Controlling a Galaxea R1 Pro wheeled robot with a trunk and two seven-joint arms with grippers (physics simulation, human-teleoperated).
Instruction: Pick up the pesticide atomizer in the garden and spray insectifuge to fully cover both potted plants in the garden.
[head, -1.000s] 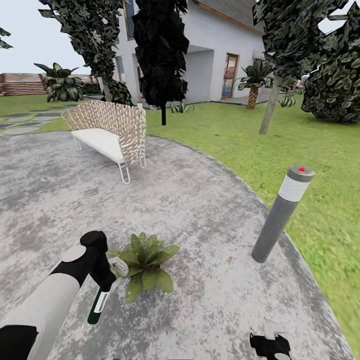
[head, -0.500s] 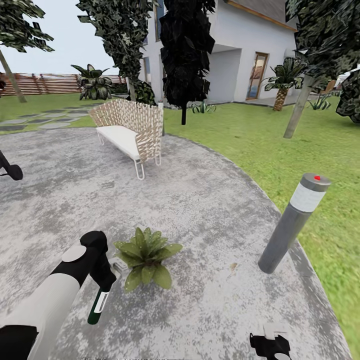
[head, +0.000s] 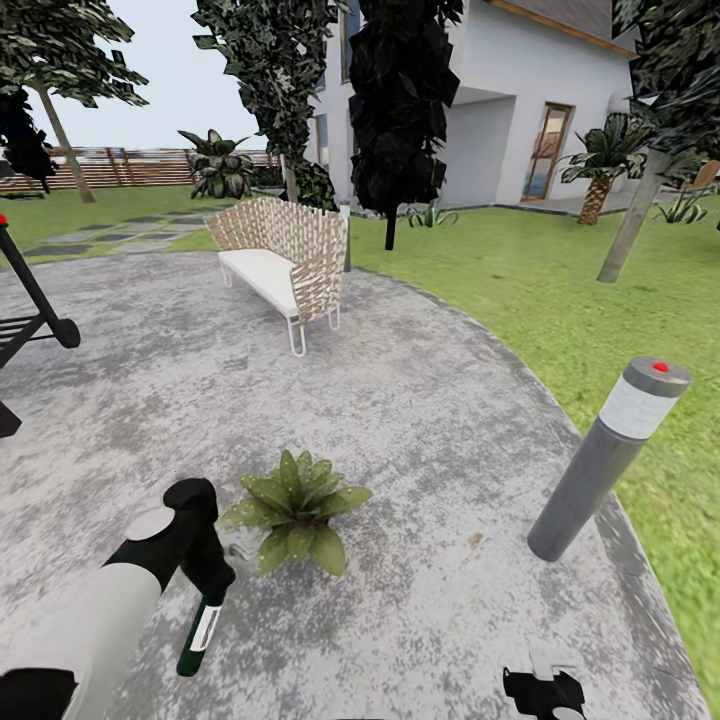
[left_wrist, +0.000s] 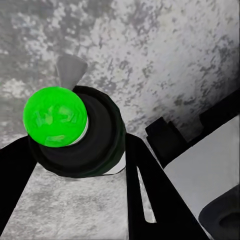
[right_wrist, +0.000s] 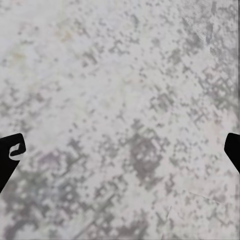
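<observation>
Bottle (head: 200, 636) first: the slim dark-green sprayer hangs almost upright from the left gripper (head: 212, 590), its long axis running down and a little toward the robot, the base lowest and well above the stone patio (head: 400, 420). The gripper sits at the top end, fingers clamped on the bottle's head, so the body with its white label dangles below it. In the left wrist view the bottle (left_wrist: 75, 132) shows end-on, a bright green disc facing the camera between the dark fingers (left_wrist: 145, 195). Just beside the gripper, on the patio, a small leafy plant (head: 297, 508) spreads its rosette. The right gripper (head: 545, 690) hangs low over bare stone, its fingertips (right_wrist: 11, 150) wide apart.

A grey bollard lamp (head: 605, 460) stands at the patio edge, a wicker bench (head: 285, 262) farther back.
</observation>
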